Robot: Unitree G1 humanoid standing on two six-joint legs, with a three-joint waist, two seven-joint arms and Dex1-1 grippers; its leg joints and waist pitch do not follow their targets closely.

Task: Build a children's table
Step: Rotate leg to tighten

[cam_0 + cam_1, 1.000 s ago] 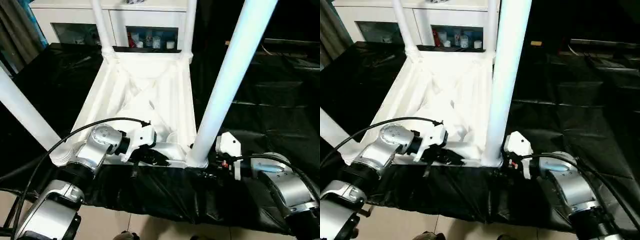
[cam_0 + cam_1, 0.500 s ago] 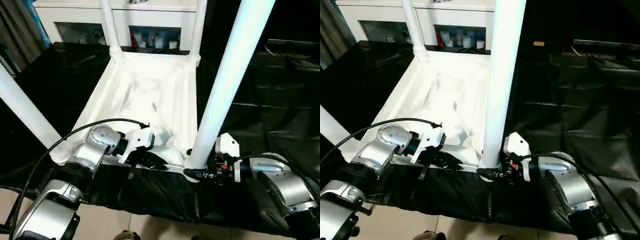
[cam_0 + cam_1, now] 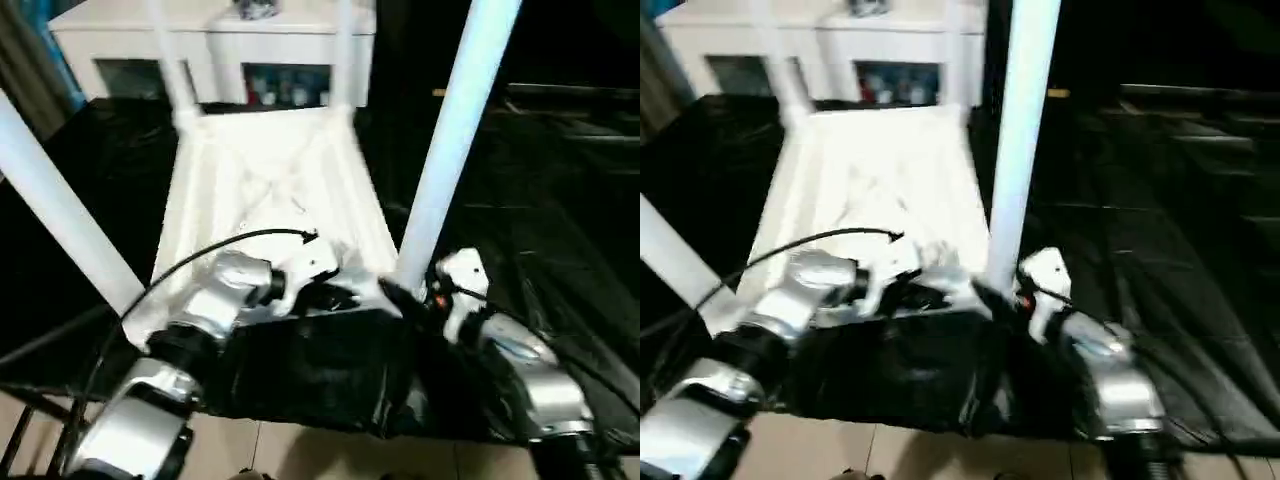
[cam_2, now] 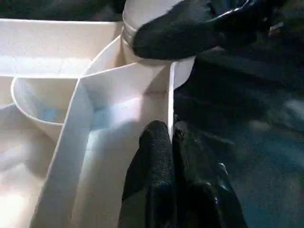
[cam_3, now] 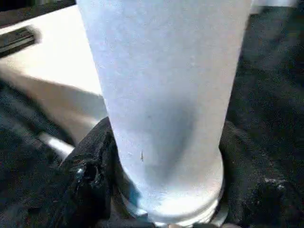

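Head views: the children's table lies upside down on a black sheet, its ribbed underside facing up and its four white tubular legs standing in the rounded corner sockets. The near right leg rises past the top of the picture; the near left leg slants up toward the left edge; the two far legs stand at the far corners. Behind the table is a white cabinet with glass doors, small items visible on its shelves; no lettering on them or on the table can be read.

Left gripper: its two black fingers are pinched on the thin near rim of the table top, one finger inside the rim and the other outside, close to the near right corner socket. In the left eye view it sits at the near edge, with a black cable arching over the silver forearm.

Right gripper: its black fingers are closed around the base of the near right leg, one on each side, just above the socket. The left wrist view shows one of these fingers lying across the socket.

No brand or label is legible anywhere.
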